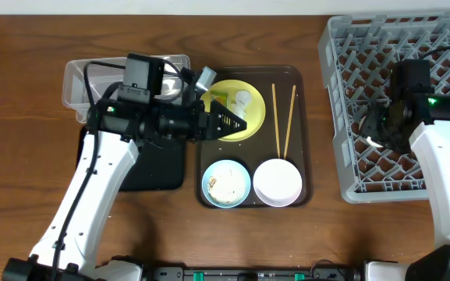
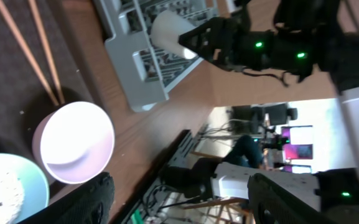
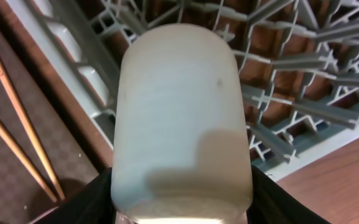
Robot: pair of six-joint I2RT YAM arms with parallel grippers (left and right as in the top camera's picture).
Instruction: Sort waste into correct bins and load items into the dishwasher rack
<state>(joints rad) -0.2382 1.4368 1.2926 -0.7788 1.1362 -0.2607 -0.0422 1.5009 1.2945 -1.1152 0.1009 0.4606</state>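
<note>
overhead faces straight down; both wrist views share the rack (image 2: 132,68).

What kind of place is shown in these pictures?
Probably a robotics lab staged as a dish-clearing station: a grey dishwasher rack and a brown serving tray with bowls on a wooden table, with lit monitors behind.

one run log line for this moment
left tool: open, above yellow plate | right tool: shut on white cup, over dishwasher rack

I see the white cup (image 3: 182,112) over the grey dishwasher rack (image 1: 335,117). To its left sit the yellow plate (image 1: 257,117), the crumb-filled blue bowl (image 1: 207,184), the empty white-pink bowl (image 1: 278,182) and two chopsticks (image 1: 275,117).
</note>
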